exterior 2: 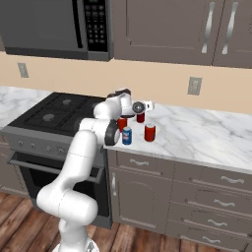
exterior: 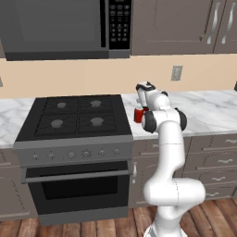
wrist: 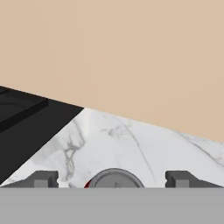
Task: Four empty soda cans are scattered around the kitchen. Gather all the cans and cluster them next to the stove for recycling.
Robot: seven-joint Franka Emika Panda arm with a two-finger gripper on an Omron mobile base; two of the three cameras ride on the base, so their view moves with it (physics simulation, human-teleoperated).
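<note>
Red cans (exterior 2: 149,132) cluster on marble beside the stove (exterior: 76,118); the gripper (wrist: 113,179) stands spread wide over one can's top (wrist: 114,179)

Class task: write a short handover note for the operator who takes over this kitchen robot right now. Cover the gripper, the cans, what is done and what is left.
Gripper: open, fingers wide apart on either side of a red can's silver top, not gripping it.
Cans: four stand on the marble counter just right of the stove: three red and one blue, close together.
Done: all four appear clustered beside the stove.
Left: probably grasp the red can under the gripper and lift it without knocking the others.
</note>
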